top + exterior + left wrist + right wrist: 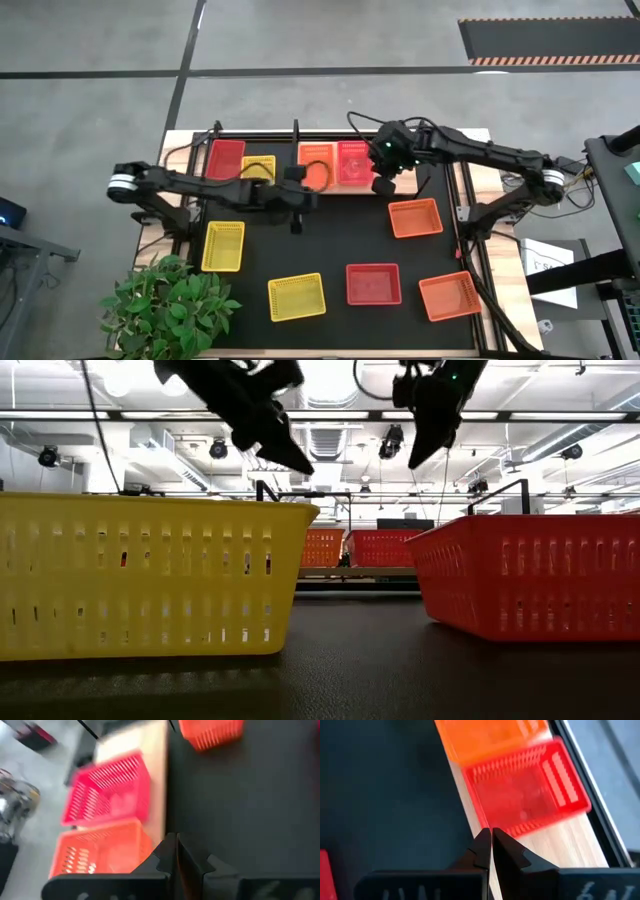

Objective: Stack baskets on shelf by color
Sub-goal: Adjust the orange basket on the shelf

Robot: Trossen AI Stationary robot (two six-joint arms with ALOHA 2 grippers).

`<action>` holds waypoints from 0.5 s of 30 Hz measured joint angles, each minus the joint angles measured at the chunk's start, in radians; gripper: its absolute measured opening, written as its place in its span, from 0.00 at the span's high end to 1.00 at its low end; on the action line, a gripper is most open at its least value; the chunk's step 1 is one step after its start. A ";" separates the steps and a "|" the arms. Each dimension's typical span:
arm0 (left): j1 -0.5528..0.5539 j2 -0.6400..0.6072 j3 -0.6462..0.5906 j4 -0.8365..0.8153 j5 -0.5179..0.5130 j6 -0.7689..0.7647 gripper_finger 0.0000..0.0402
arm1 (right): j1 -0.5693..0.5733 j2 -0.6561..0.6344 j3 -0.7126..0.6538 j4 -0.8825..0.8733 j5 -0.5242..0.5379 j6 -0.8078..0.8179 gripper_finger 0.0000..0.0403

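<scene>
In the high view the wooden shelf (476,178) at the mat's far side carries an orange basket (316,160) and a red-pink basket (354,162), and a red basket and a yellow basket stand on the mat left of it, all on their bases. My left gripper (315,188) is shut and hovers at the shelf's near edge by the orange basket (102,852). My right gripper (383,186) is also shut and hangs just right of the red-pink basket (525,790), over the shelf's edge. Neither gripper touches anything.
Several more baskets sit on the black mat (340,235): orange (415,217), yellow (223,245), yellow (296,296), red (373,284) and orange (450,296). A potted plant (165,305) stands at the near left corner. Bare mat lies between the two grippers.
</scene>
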 joint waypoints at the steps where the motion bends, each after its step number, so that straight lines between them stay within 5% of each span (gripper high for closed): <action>1: 0.001 0.026 0.039 -0.071 0.016 0.002 1.00 | 0.007 -0.018 -0.021 0.025 0.000 -0.010 0.98; 7: 0.028 0.141 0.186 -0.316 0.080 0.003 1.00 | 0.025 -0.099 -0.112 0.100 0.000 -0.031 0.98; 15: 0.040 0.262 0.226 -0.233 -0.008 -0.048 1.00 | 0.027 -0.160 -0.220 0.134 0.000 -0.014 0.98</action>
